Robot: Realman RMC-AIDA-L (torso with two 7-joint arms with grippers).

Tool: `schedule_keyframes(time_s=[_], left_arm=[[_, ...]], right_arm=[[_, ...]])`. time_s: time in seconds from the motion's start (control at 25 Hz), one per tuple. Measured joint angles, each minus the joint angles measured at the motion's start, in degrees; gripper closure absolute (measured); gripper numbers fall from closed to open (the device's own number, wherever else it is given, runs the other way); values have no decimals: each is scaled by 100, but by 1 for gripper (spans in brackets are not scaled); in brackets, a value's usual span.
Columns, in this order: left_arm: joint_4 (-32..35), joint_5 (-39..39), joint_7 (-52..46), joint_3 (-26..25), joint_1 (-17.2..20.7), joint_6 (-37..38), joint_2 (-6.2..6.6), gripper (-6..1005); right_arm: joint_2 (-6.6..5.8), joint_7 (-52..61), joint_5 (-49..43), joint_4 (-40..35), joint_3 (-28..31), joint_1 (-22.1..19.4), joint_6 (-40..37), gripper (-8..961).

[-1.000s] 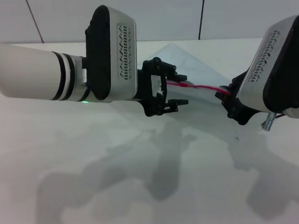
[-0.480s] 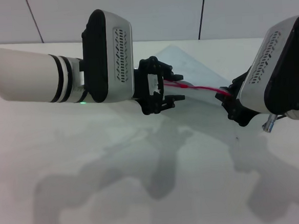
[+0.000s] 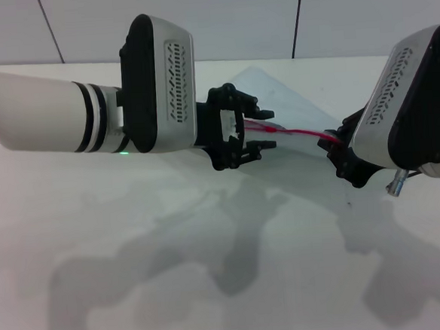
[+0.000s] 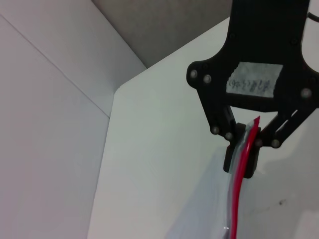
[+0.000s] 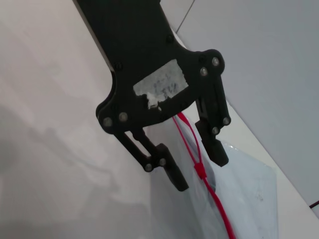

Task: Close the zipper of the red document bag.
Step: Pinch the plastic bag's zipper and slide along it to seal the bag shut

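Your left gripper (image 3: 252, 136) mid-table, fingers apart, straddling zipper (image 3: 297, 132). Your right gripper (image 4: 242, 149) pinched closed on zipper's other end. Red document bag (image 3: 271, 90) held off white table (image 3: 175, 274) between both grippers, zipper edge stretched taut, clear body trailing toward far wall.

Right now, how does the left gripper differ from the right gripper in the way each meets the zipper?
The left gripper has its jaws open, with the zipper running between them, while the right gripper has its jaws shut on it. The left gripper stands partway along the red strip, near the slider; the right gripper pinches the strip's very end. Both are at the same red edge of the red document bag.
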Motion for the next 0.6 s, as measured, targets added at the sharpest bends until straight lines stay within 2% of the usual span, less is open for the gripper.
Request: schedule_keyframes(time_s=[0.6], left_arm=[[-153,-100,115,1,-54,61,0,646]], right_arm=[[0,1,1,62,-35,47,0,902]])
